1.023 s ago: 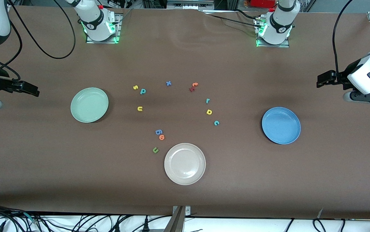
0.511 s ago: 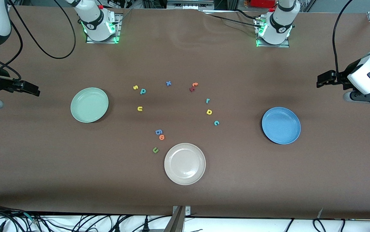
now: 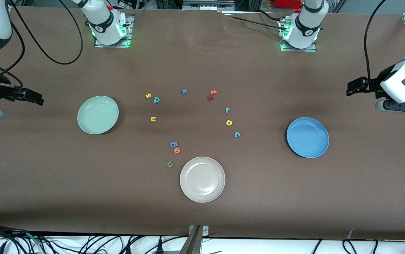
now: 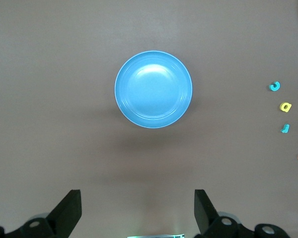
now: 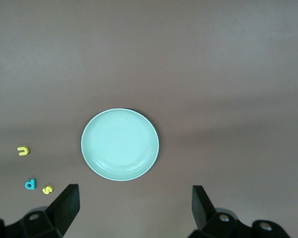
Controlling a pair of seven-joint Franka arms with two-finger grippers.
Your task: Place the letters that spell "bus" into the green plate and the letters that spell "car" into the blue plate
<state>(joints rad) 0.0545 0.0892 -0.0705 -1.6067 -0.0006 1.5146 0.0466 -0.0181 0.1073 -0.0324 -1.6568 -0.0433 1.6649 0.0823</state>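
The green plate (image 3: 97,114) (image 5: 120,144) lies toward the right arm's end of the table, the blue plate (image 3: 307,137) (image 4: 153,89) toward the left arm's end. Between them, beside the green plate, lie a yellow s (image 3: 148,95), a teal p (image 3: 156,100) and a yellow u (image 3: 153,119). Closer to the blue plate sit a teal r (image 3: 227,110), a yellow a (image 3: 229,122) and a teal c (image 3: 236,134). My right gripper (image 3: 35,97) (image 5: 134,206) hangs open over bare table past the green plate. My left gripper (image 3: 354,87) (image 4: 138,208) hangs open past the blue plate. Both hold nothing.
A beige-white plate (image 3: 202,179) lies nearest the front camera. Beside it are a blue 6 (image 3: 174,144), an orange o (image 3: 177,150) and a green u (image 3: 170,164). A blue x (image 3: 184,91) and orange and dark red letters (image 3: 211,95) lie farther back.
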